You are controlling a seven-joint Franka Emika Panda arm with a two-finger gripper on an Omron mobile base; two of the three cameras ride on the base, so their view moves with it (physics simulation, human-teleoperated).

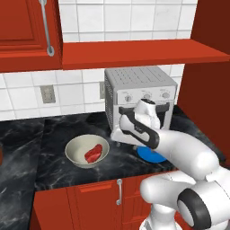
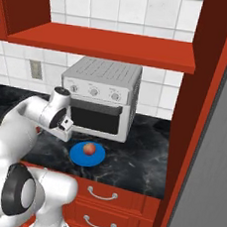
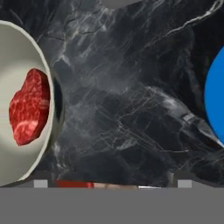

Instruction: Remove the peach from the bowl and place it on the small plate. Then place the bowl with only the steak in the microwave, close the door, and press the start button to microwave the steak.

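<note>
— Where was the peach (image 2: 88, 148)?

— On the blue plate (image 2: 75, 156), sitting near its middle. The plate lay on the dark marble counter (image 3: 131, 109) in front of the toaster oven (image 2: 101, 96).

— And the bowl (image 1: 74, 155)?

— On the same counter, well to the left of the plate. Only the steak (image 1: 93, 153) lay in it, a red slab resting on the bowl's floor.

— What about the gripper (image 3: 111, 183)?

— It hung over the bare counter between bowl and plate, looking straight down. In the hand view the bowl's rim was at the left edge, the plate's edge at the right. The jaws stood spread wide with nothing between them.

— Was it touching anything?

— No, both fingertips (image 3: 40, 183) were clear of bowl and plate alike.

— And the arm itself?

— Bent forward over the counter edge, its wrist just in front of the oven.
</note>
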